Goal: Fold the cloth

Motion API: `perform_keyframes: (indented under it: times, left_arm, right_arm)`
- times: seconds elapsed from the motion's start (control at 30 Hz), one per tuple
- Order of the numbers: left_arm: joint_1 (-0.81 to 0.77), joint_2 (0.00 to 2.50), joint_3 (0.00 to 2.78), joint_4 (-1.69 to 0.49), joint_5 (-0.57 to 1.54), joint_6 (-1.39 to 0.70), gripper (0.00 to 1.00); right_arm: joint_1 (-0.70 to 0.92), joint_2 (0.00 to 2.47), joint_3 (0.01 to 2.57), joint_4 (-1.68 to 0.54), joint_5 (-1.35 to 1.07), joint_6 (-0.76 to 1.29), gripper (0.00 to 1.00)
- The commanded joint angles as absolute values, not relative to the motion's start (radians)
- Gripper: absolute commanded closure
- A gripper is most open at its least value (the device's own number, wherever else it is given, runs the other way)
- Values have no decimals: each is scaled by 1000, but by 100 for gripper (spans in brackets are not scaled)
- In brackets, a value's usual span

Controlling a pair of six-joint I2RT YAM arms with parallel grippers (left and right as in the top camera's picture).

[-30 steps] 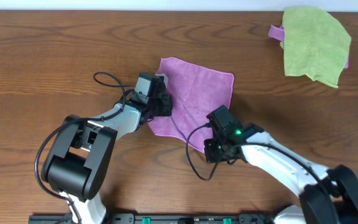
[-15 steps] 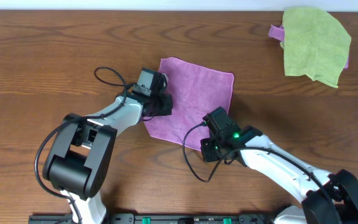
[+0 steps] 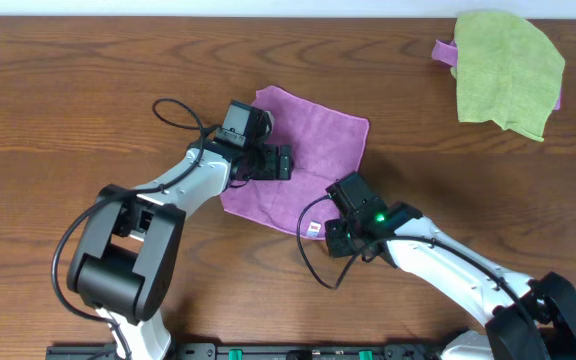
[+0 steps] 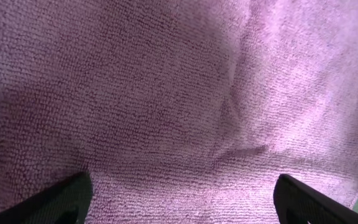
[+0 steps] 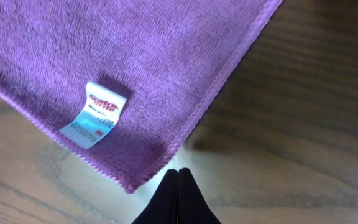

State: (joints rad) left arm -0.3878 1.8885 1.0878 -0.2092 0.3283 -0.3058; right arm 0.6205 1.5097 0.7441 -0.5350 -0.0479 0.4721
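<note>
The label [image 5: 96,116] on the cloth [image 5: 148,56] carries print too blurred to read.

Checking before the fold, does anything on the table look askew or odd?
The purple cloth lies skewed on the table, its white care tag showing at the near corner. Nothing looks spilled or damaged.

overhead: light is falling evenly | left wrist: cloth [image 4: 179,93] is looking darker toward 9 o'clock | right wrist: table [image 5: 303,143] is glaring at 7 o'clock
</note>
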Motion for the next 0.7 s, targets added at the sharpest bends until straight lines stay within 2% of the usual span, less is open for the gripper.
perform_keyframes:
  times: [0.0, 0.33, 0.67]
  left_arm:
    - [-377, 1855, 1090, -224, 299, -291, 5]
    - [-376, 1816, 1092, -247, 341, -299, 5]
    - [-375, 1644, 1092, -281, 327, -291, 5]
  right_arm:
    - [628, 1502, 739, -528, -22, 493, 99]
    - [628, 1502, 739, -504, -23, 501, 99]
    - [626, 1501, 771, -439, -27, 512, 99]
